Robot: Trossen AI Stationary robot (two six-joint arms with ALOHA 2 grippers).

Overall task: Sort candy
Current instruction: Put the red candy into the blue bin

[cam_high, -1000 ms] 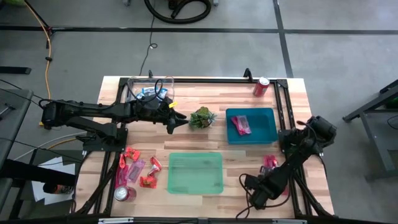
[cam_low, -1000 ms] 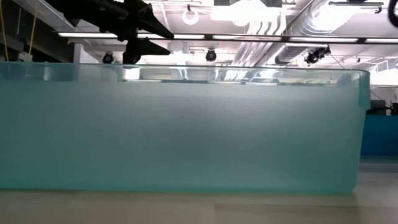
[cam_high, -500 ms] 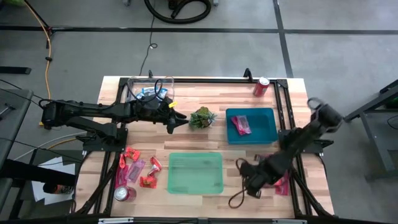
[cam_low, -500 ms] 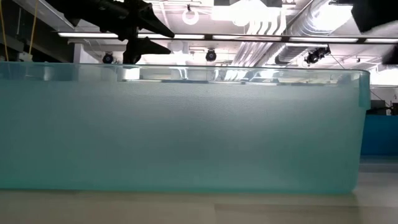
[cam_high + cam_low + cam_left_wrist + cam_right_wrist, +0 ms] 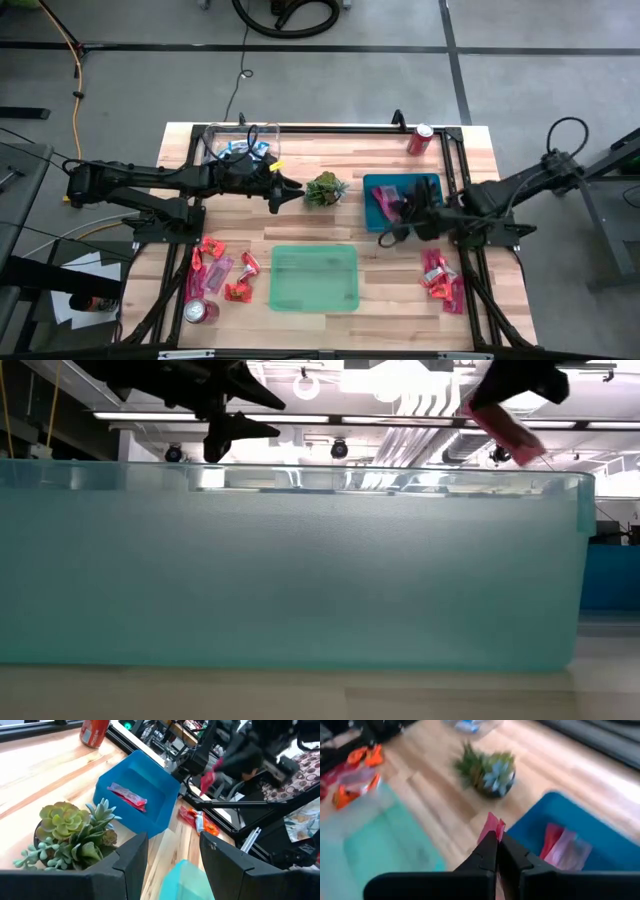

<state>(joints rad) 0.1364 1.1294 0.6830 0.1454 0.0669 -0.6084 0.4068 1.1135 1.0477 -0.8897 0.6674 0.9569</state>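
Observation:
My right gripper [image 5: 403, 213] hangs over the blue bin [image 5: 432, 188], shut on a pink candy [image 5: 492, 826]. More pink candy [image 5: 386, 200] lies in that bin. Loose candy lies in a pile at the near right [image 5: 441, 275] and another at the near left [image 5: 215, 270]. Blue-wrapped candy sits in the clear container [image 5: 240, 143] at the far left. My left gripper [image 5: 172, 862] waits open and empty beside the small plant [image 5: 325, 190]. The green bin [image 5: 313, 278] stands near the front edge. My right gripper pinches the pink candy between its two fingers [image 5: 487, 851], at their free ends. A short piece of wrapper [image 5: 493, 822] sticks out past the tips. The fingers slant down from the table's right side. The candy [image 5: 500, 430] hangs slanted below the gripper, clear of the bin.
A red soda can [image 5: 420, 138] stands at the far right and another [image 5: 200, 312] stands at the near left corner. The plant stands between my two grippers. A black frame [image 5: 330, 128] runs along the table's far edge and sides.
My right gripper has risen from the near right of the table, by the candy pile, and swung toward the far edge to above the blue bin, turning as it went. It now carries a pink candy lifted clear of the table.

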